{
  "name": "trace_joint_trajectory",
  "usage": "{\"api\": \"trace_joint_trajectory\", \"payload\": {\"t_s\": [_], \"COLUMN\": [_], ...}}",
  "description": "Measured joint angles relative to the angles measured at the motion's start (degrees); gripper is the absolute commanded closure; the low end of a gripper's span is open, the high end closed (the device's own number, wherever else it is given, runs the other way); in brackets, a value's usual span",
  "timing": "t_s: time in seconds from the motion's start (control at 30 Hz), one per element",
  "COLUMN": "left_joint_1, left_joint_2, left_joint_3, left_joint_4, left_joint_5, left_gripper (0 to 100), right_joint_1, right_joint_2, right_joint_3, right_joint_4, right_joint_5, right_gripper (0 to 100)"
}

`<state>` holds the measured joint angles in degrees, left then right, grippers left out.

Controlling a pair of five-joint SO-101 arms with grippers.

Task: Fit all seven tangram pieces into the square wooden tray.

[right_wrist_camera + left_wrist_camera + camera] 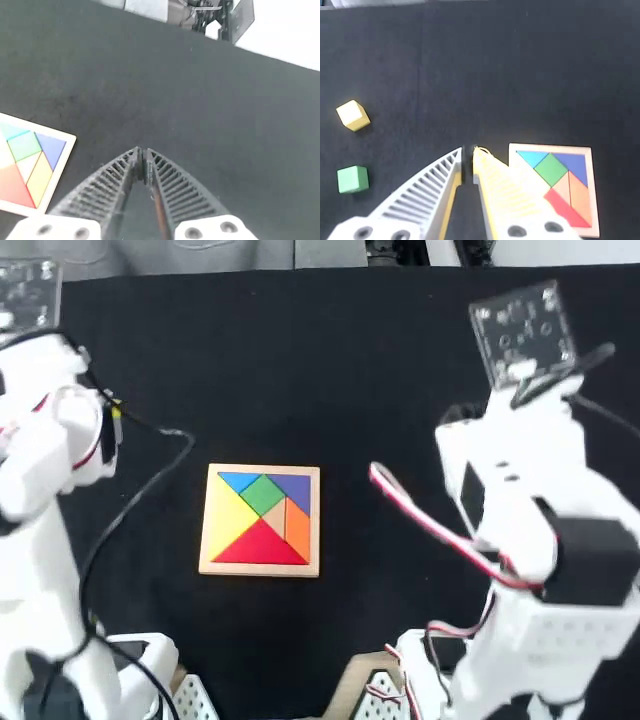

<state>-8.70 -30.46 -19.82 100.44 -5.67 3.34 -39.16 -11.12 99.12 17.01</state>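
Note:
The square wooden tray (208,530) lies on the black mat near the table's middle, holding coloured tangram pieces (262,518): blue, green, yellow, red, orange and tan shapes packed flat inside it. The same tray (590,190) appears beside my left gripper (468,151), whose white and yellow fingers are shut with nothing between them, held above the mat. My right gripper (142,152) is also shut and empty, off to the side of the tray (60,167). Both arms (45,460) (530,520) stand back at the table's sides.
A yellow cube (353,115) and a green cube (352,179) sit on the mat in the left wrist view, away from the tray. Cables (420,515) trail across the mat near the right arm. A clear plate (522,325) is mounted at the back right.

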Motion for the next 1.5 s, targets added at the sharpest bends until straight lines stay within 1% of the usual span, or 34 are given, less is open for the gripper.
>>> {"api": "trace_joint_trajectory", "payload": {"t_s": [0.1, 0.27, 0.43, 0.5, 0.6, 0.73, 0.87, 1.03, 1.13, 1.23, 1.43, 1.5], "left_joint_1": [1.0, 7.0, 7.7, 6.9, 4.5, 2.4, 1.8, 1.6, 1.5, 1.5, 1.5, 1.5], "left_joint_2": [-8.4, -23.8, -35.4, -39.1, -43.7, -49.7, -55.3, -60.0, -61.9, -64.2, -70.4, -73.4], "left_joint_3": [3.3, 12.7, 23.6, 29.2, 40.0, 55.3, 68.1, 81.1, 88.0, 92.5, 99.6, 102.5], "left_joint_4": [0.0, 0.0, -1.1, -3.6, -9.8, -18.9, -27.7, -37.0, -41.4, -43.4, -43.6, -43.6], "left_joint_5": [0.1, -0.2, -0.4, -0.4, -0.5, -0.6, -0.7, -5.5, -6.7, -6.9, -6.9, -6.9], "left_gripper": [94, 94, 94, 94, 94, 94, 94, 94, 94, 94, 94, 94], "right_joint_1": [0.0, 0.0, -0.1, -0.1, 0.0, 0.0, 0.0, 0.0, 0.0, 0.0, -0.1, -0.1], "right_joint_2": [-5.1, -12.3, -18.3, -20.5, -24.1, -30.2, -38.3, -46.5, -49.9, -53.9, -64.0, -64.1], "right_joint_3": [5.0, 10.0, 16.2, 20.0, 26.7, 37.7, 48.8, 61.1, 67.4, 72.7, 79.7, 82.2], "right_joint_4": [0.0, 0.0, 0.0, 0.0, -1.7, -7.0, -14.2, -22.1, -25.2, -27.3, -27.9, -27.9], "right_joint_5": [0.0, 0.0, 0.0, 0.0, 0.0, 0.0, 0.0, 0.4, 3.9, 6.1, 6.7, 6.8], "right_gripper": [98.7, 98.7, 98.7, 98.7, 98.7, 98.7, 98.7, 98.7, 98.7, 98.7, 98.8, 98.8]}}
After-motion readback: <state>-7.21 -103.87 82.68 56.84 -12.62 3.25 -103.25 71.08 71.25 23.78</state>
